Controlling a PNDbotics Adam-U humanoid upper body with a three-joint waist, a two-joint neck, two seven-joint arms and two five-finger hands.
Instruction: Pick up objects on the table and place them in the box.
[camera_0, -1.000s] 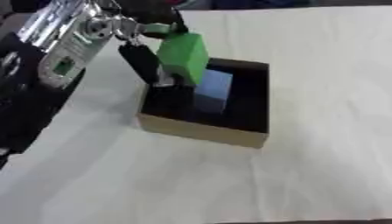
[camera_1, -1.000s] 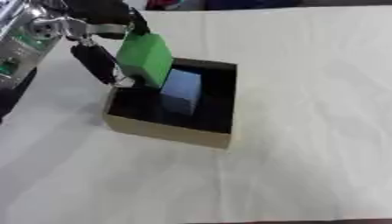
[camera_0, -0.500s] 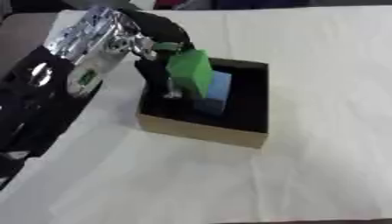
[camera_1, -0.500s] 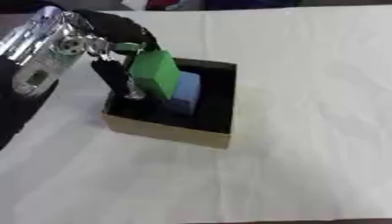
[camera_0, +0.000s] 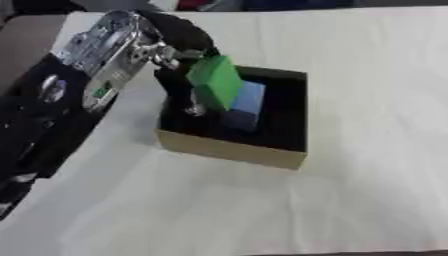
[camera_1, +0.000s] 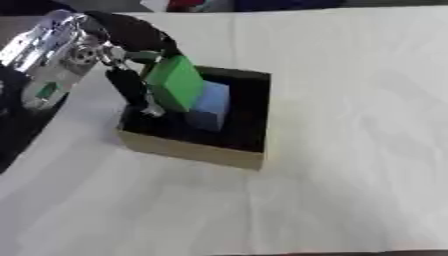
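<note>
Box (camera_0: 229, 149), open-topped with tan cardboard walls and a dark inside, sits on a table covered in a pale cloth (camera_0: 367, 200); its nearest wall faces the camera, with only bare cloth in front of it. Inside the box, near its middle, lies a light blue block (camera_0: 244, 106), resting on the dark floor. Tilted over that blue block is a green block (camera_0: 214, 82), its lower end dipping below the box rim and its upper end still above it; whether green touches blue cannot be told. The robot's left hand (camera_0: 178, 67) comes in from the left, its silver and black arm crossing the table's left edge, and its dark fingers pinch the green block from the left side, one finger reaching down inside the box along the left wall. The right hand appears in neither view. The step in hand looks like the placing of the green block into the box. The next move likely calls for letting it drop beside or on the blue block, then lifting the hand clear of the left wall.
</note>
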